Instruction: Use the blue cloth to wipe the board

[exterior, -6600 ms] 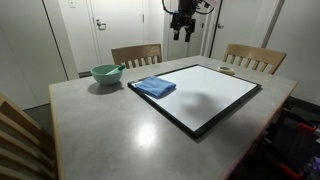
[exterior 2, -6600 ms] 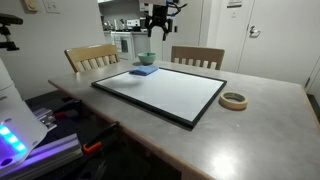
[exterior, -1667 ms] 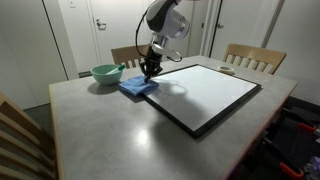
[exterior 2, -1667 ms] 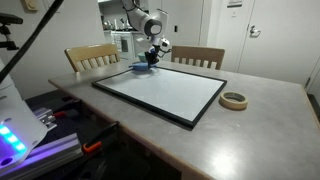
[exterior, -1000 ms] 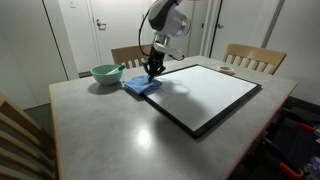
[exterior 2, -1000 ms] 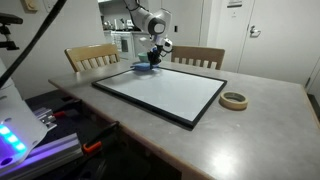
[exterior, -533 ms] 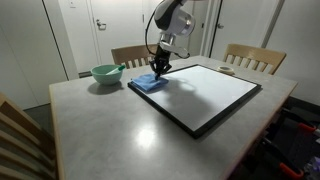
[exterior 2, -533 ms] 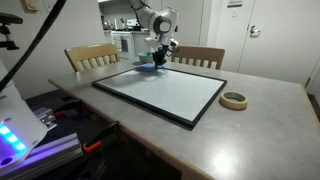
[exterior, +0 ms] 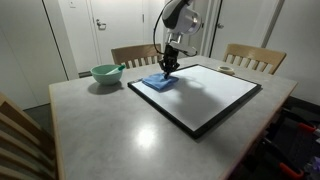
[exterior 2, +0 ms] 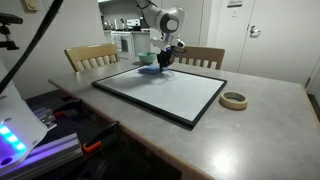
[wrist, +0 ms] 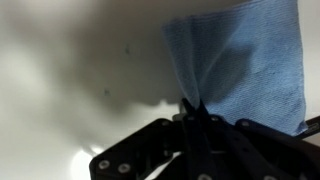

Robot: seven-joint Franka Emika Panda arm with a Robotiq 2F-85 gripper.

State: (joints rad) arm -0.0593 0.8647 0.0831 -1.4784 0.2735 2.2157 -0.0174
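Observation:
The blue cloth [exterior: 160, 82] lies on the far-left corner of the whiteboard [exterior: 205, 95], a glossy white board in a thin black frame. My gripper [exterior: 169, 68] comes down from above and is shut on the cloth's edge, pressing it to the board. In the other exterior view the cloth [exterior 2: 155, 69] and gripper [exterior 2: 162, 62] sit at the board's [exterior 2: 165, 92] far edge. The wrist view shows the black fingers pinched together on a fold of the blue cloth [wrist: 245, 60], with the gripper [wrist: 192, 108] over the white surface.
A pale green bowl [exterior: 106, 73] stands on the grey table [exterior: 110, 120] left of the board. A roll of tape [exterior 2: 233, 100] lies beside the board. Wooden chairs [exterior: 252, 57] stand along the table's far side, another [exterior: 20, 140] at the near corner.
The gripper has come down onto the blue cloth at the board's corner and drawn it along the board's edge. Jaws have closed on the cloth.

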